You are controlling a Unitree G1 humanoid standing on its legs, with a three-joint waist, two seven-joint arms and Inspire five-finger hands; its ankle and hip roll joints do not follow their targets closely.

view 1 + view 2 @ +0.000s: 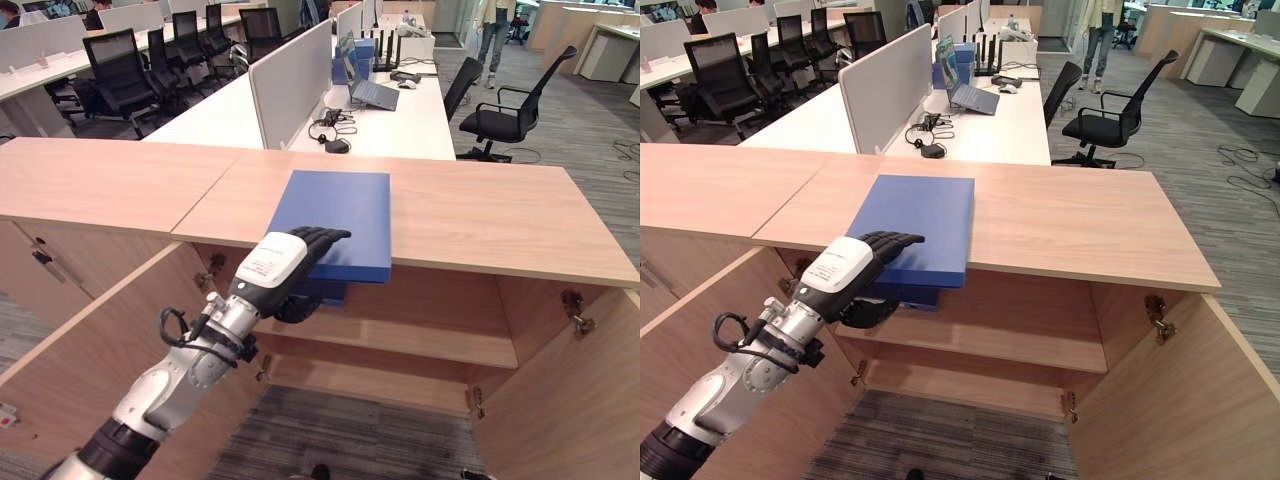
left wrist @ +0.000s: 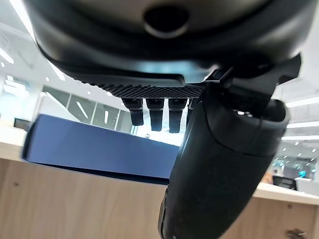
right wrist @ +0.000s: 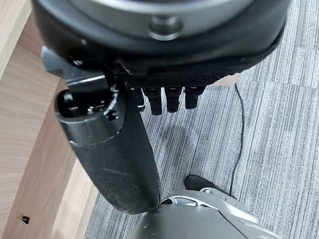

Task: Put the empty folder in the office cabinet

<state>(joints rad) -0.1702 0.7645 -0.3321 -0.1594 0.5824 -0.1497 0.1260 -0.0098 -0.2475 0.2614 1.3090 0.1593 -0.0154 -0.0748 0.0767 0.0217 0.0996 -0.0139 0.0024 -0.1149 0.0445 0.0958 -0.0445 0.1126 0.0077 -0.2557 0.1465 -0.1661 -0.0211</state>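
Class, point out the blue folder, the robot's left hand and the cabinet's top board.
blue folder [image 1: 340, 205], left eye view, bare top cover.
left hand [image 1: 275, 262], left eye view, back of hand.
cabinet top board [image 1: 480, 215], left eye view, bare wood.

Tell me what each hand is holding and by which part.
The left hand holds nothing yet; it is open at the blue folder's near edge overhanging the cabinet top, fingers above and thumb beneath. The right hand holds nothing.

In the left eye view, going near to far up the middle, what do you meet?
Left hand → blue folder overhanging the cabinet top → headset on the white desk → open laptop.
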